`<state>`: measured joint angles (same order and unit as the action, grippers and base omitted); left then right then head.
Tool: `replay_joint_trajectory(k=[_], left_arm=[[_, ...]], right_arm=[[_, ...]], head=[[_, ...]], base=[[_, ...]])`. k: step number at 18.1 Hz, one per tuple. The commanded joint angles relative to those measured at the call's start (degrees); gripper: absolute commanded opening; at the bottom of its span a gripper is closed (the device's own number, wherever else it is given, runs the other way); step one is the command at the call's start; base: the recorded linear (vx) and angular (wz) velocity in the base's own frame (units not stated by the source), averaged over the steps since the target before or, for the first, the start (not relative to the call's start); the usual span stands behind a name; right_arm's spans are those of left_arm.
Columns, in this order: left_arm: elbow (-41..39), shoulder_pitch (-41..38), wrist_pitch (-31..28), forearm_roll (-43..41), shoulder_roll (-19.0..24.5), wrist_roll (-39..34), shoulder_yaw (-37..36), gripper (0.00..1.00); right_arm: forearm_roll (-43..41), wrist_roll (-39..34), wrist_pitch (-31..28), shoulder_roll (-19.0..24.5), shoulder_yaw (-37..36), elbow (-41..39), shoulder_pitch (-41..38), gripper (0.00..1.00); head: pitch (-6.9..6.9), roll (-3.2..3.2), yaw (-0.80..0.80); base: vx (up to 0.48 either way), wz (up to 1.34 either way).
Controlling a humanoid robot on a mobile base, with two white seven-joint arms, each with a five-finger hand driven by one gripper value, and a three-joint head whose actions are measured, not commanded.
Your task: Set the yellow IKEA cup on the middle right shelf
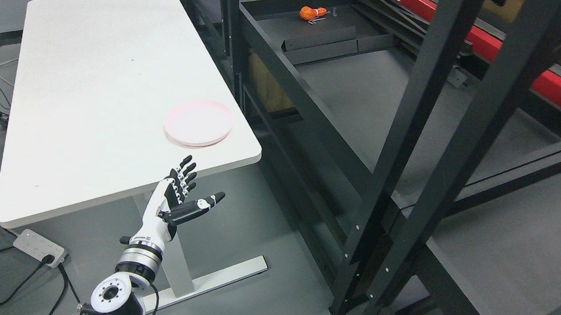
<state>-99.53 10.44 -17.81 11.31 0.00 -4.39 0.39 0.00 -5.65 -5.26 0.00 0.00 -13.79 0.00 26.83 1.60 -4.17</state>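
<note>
No yellow cup shows anywhere in the head view. My left hand [185, 190] rises from the lower left, just off the front right edge of the white table [90, 87]. Its fingers are spread and straight, thumb pointing right, and it holds nothing. A black metal shelf rack [414, 113] fills the right half of the picture, with dark grey shelf boards [366, 89] at several levels. My right arm is out of the picture.
A pale pink plate [199, 122] lies near the table's right corner. An orange object [311, 13] rests on the far shelf board. A power strip [39, 247] with cables lies on the floor at lower left. The table's foot [211, 277] stands beside my arm.
</note>
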Motion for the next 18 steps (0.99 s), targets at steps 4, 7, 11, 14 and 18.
replay_joint_trajectory(k=[4, 7, 11, 14, 18], left_arm=[[-2.07, -0.60, -0.03, 0.03, 1.00, 0.08, 6.11, 0.97], [-2.15, -0.60, -0.03, 0.03, 1.00, 0.08, 6.81, 0.97], [-2.15, -0.60, -0.03, 0.03, 1.00, 0.08, 7.17, 0.97], [-2.15, -0.60, -0.03, 0.03, 1.00, 0.17, 7.78, 0.97], [-2.07, -0.95, -0.03, 0.03, 1.00, 0.87, 8.49, 0.97]], right_arm=[[-1.41, 12.33, -0.01, -1.00, 0.97, 0.00, -0.62, 0.99], [-1.41, 12.33, -0.01, -1.00, 0.97, 0.00, -0.62, 1.00], [-1.41, 12.33, -0.01, -1.00, 0.97, 0.00, -0.62, 0.99], [-1.41, 12.33, -0.01, -1.00, 0.97, 0.00, -0.62, 0.99], [-1.41, 12.33, -0.01, -1.00, 0.97, 0.00, -0.62, 0.99]], head=[[0.00, 0.00, 0.00], [0.00, 0.00, 0.00], [0.00, 0.00, 0.00], [0.00, 0.00, 0.00], [0.00, 0.00, 0.00]], base=[[0.141, 0.24], [0.146, 0.22], [0.122, 0.16], [0.129, 0.09], [0.141, 0.08]])
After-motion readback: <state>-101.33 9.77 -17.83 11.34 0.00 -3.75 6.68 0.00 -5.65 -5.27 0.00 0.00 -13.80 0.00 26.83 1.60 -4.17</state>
